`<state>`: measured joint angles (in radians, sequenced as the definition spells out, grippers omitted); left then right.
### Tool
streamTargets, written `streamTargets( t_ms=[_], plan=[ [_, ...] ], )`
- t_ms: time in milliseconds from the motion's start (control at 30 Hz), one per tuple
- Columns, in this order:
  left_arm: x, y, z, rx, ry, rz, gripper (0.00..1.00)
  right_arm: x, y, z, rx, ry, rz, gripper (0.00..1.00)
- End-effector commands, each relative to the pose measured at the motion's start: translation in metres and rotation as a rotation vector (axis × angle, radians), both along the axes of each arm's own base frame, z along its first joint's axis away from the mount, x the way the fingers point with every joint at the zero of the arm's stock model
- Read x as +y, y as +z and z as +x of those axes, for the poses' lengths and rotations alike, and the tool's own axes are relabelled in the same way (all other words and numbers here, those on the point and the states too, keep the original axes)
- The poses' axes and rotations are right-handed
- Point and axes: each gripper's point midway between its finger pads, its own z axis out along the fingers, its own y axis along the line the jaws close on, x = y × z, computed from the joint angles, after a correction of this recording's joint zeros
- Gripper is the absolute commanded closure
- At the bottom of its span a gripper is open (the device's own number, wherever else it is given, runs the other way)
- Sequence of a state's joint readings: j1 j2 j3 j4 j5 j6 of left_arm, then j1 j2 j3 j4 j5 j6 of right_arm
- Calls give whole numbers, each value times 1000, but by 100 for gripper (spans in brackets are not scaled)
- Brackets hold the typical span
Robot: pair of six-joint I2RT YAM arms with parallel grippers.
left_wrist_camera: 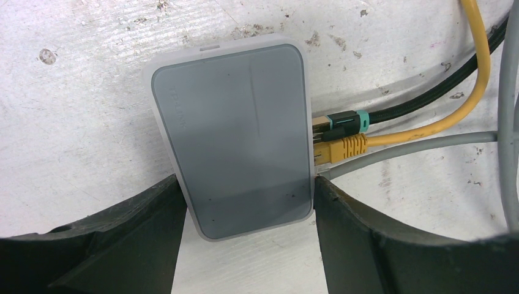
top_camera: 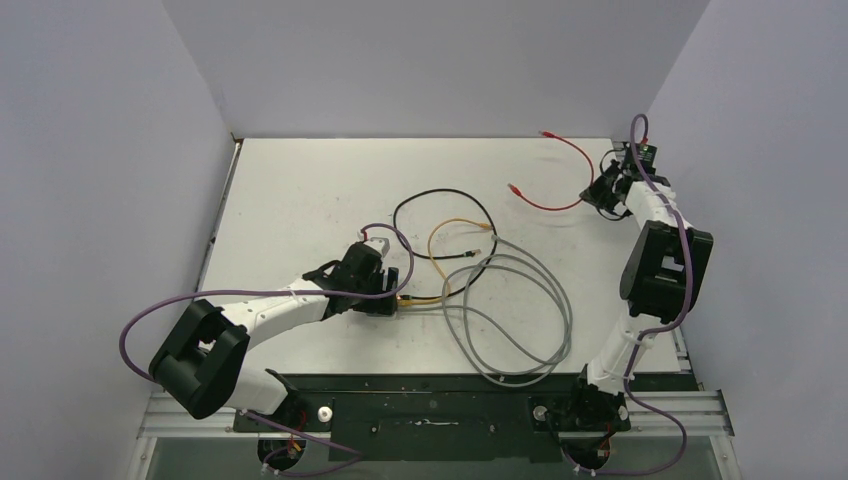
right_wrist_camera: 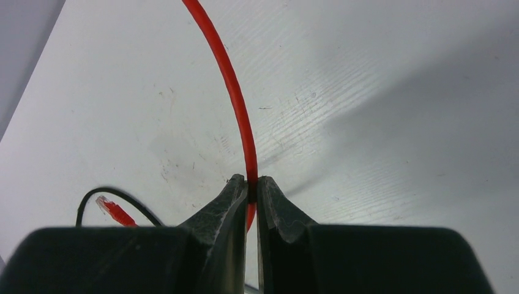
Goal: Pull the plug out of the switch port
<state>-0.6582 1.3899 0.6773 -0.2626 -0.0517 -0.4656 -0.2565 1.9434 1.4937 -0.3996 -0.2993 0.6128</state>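
A: Pale plastic switch (left_wrist_camera: 235, 131) lies mid-way across the table (top_camera: 300, 180); probably light and slick; left gripper (left_wrist_camera: 248, 184) clamps its sides.
B: Yellow plug (left_wrist_camera: 343, 147) looks stiff, latched; pinch its boot, not the cord; right gripper (right_wrist_camera: 252, 187) pinches the red cable (right_wrist_camera: 229, 79).

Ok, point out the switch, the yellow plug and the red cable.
switch (left_wrist_camera: 235, 131), left wrist view, middle of its grey top face.
yellow plug (left_wrist_camera: 346, 147), left wrist view, on its ribbed boot.
red cable (right_wrist_camera: 234, 92), right wrist view, midway along its visible arc.
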Motion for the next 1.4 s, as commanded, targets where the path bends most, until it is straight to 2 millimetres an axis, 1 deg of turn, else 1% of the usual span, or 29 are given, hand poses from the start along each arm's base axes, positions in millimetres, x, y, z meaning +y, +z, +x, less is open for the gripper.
streamTargets(
  t_ms=[0,33,67,200,267,367,433,500,600,700,767,800,900,967,1033,1167,1267,1300,1367],
  plan=[
    [-5,9,6,-13,-1,-17,61,-18,16,17,-56,-47,-46,93],
    [-5,10,7,-14,-2,-18,62,-19,15,17,-50,-44,-54,88],
    [-6,10,7,-15,-2,-19,62,-20,14,16,-42,-42,-63,78],
    [-7,10,8,-17,-1,-20,62,-22,15,11,-29,-29,-92,33],
    [-7,10,8,-17,-1,-20,62,-20,18,7,-36,-15,-104,25],
    [-7,9,8,-16,-2,-19,62,-9,24,-1,-47,23,-114,17],
    [-7,8,8,-14,-2,-19,62,5,24,-9,-52,66,-109,14],
    [-7,8,8,-14,-3,-21,62,26,30,-15,-81,118,-105,8],
    [-8,7,9,-11,-6,-21,62,64,33,-25,-116,199,-71,3],
    [-10,7,11,-12,-11,-21,62,102,31,-38,-116,295,-56,0],
    [-10,8,12,-14,-12,-21,62,123,29,-50,-114,348,-28,0],
    [-11,8,12,-15,-13,-22,62,132,30,-56,-125,378,-12,4],
    [-12,8,12,-15,-14,-23,62,144,32,-74,-136,425,11,7],
    [-13,8,12,-13,-15,-26,61,159,34,-87,-138,476,26,7],
    [-13,9,13,-15,-15,-29,61,168,37,-96,-140,516,35,7],
    [-12,9,13,-18,-18,-24,61,186,45,-109,-158,597,45,8],
    [-12,10,13,-22,-22,-24,61,206,52,-116,-180,676,70,9],
    [-12,10,13,-21,-23,-24,61,217,52,-120,-187,716,77,9],
    [-12,10,12,-20,-23,-24,61,232,49,-126,-168,768,81,9]
  ],
)
